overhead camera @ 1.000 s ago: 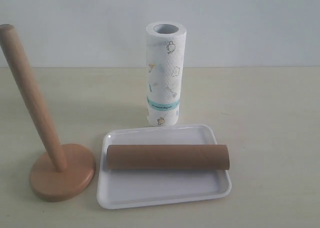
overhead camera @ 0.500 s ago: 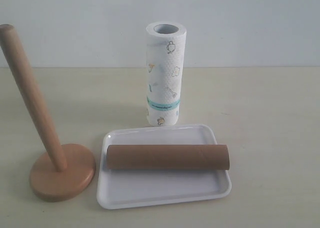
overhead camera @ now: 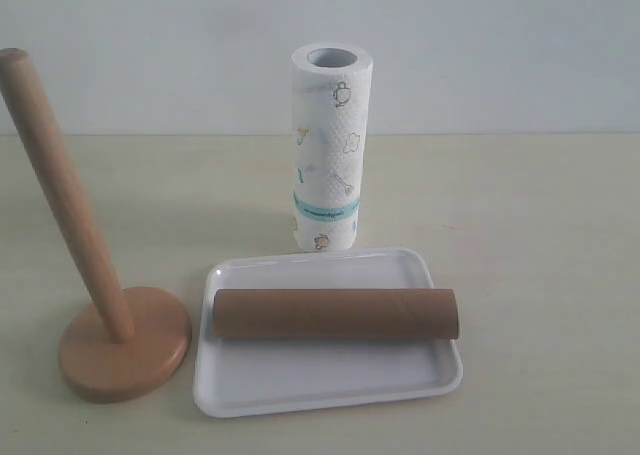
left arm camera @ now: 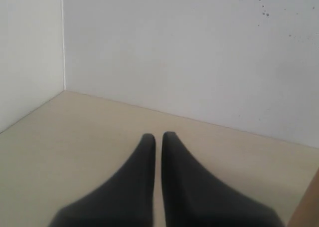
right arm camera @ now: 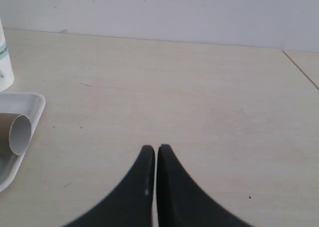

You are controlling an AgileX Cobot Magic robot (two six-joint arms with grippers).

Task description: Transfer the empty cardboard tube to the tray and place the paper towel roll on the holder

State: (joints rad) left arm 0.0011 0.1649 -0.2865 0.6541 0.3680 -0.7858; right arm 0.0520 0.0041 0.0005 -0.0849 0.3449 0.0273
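1 tube (overhead camera: 335, 314) in 1 tray (overhead camera: 330, 385) | 1 roll (overhead camera: 330, 145) | 1 holder (overhead camera: 125, 357) | left claw (left arm camera: 158, 136), right claw (right arm camera: 153, 148) clenched

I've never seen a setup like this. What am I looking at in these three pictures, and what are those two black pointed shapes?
This is a robot with two arms. One picture comes from a camera off the arms, facing the table. The other two come from small cameras on each wrist. The black points are each arm's grasping tool: the left tool and the right tool, both shut and holding nothing. On the table, a wooden holder stands bare, a paper towel roll stands upright behind a white tray, and a brown cardboard tube lies in the tray.
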